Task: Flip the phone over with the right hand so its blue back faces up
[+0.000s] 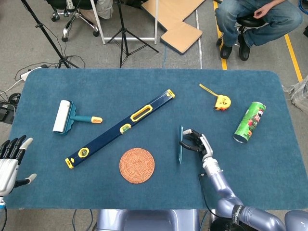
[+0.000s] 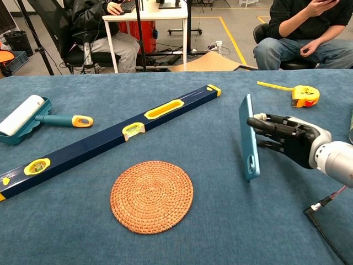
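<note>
Gripping the phone upright on its long edge in the right hand, blue back turning away from its palm.

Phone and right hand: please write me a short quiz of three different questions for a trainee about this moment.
1. True or false: the phone lies flat on the table with its blue back up.
2. Which thing is nearest the phone? A) the round woven mat B) the green can C) the lint roller
3. Fill in: the phone is held on its edge by the ___ hand.

Key
1. False. It stands nearly upright, held by the right hand.
2. A.
3. Right. The left hand holds nothing, with fingers apart, at the table's near left corner.
</note>
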Controlling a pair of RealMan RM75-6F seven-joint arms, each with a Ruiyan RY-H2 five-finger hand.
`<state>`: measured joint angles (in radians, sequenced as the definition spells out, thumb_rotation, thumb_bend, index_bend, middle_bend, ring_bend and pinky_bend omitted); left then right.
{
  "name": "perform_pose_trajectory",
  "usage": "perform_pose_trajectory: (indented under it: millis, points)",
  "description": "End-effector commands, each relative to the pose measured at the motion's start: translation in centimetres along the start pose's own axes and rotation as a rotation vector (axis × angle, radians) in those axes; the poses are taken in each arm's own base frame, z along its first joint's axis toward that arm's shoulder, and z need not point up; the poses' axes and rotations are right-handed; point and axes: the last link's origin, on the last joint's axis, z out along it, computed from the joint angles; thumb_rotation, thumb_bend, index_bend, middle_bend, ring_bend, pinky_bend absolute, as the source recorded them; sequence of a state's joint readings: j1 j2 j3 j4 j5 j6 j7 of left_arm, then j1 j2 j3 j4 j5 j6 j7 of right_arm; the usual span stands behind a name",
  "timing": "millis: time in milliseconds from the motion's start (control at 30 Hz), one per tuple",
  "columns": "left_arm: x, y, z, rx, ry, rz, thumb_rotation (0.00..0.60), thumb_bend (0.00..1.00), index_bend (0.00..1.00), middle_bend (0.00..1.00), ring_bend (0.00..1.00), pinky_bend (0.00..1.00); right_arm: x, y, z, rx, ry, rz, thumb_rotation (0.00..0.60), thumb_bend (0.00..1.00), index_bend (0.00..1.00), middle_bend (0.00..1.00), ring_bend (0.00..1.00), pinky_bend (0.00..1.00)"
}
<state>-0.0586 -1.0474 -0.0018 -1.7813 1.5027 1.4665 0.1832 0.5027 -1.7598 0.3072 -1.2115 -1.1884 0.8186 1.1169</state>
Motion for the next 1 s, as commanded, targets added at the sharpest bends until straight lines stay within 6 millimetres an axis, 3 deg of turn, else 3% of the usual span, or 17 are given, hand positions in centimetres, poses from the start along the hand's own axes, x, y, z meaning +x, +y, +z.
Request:
perform_pose_trajectory:
  millis: [33,267,467,567,733,833,933,1000]
  points:
    - [-0.1,0.1,0.0,-0.002,-0.002,0.003,0.6,0.0,0.0,0.0,0.0,0.0,1.7,0.2,0.0,0.02,0.05,-0.088,0.6,0.39,0.01,0.01,0.0,0.0]
    - [-0.2,0.5,0.0,-0.019,-0.002,0.007,0.6,0.0,0.0,0.0,0.0,0.0,4.8,-1.5,-0.5,0.176,0.171,-0.287,0.6,0.39,0.0,0.0,0.0,0.0]
    - [-0.2,0.9,-0.3,-0.036,-0.003,0.009,0.6,0.0,0.0,0.0,0.0,0.0,5.7,-4.4,-1.8,0.299,0.146,-0.477,0.6,0.39,0.0,0.0,0.0,0.0]
    - [-0.1,1.1,-0.3,-0.05,-0.003,0.005,0.6,0.0,0.0,0.0,0.0,0.0,5.6,-5.8,-3.1,0.365,0.109,-0.593,0.6,0.39,0.0,0.0,0.0,0.0]
    - [0.2,1.4,-0.4,-0.069,0.008,0.0,0.6,0.0,0.0,0.0,0.0,0.0,5.8,-7.9,-6.4,0.487,0.057,-0.946,0.6,0.36,0.0,0.0,0.0,0.0]
    - [0.5,1.2,-0.3,-0.068,0.03,-0.004,0.6,0.0,0.0,0.0,0.0,0.0,6.5,-8.7,-9.0,0.508,0.063,-1.168,0.6,0.24,0.0,0.0,0.0,0.0]
    - [0.9,0.9,-0.1,-0.066,0.06,-0.007,0.6,0.0,0.0,0.0,0.0,0.0,7.5,-9.4,-11.8,0.5,0.131,-1.352,0.6,0.02,0.0,0.0,0.0,0.0]
    - [1.1,0.7,0.0,-0.066,0.081,-0.011,0.6,0.0,0.0,0.0,0.0,0.0,8.0,-9.7,-14.1,0.482,0.196,-1.425,0.6,0.0,0.0,0.0,0.0,0.0]
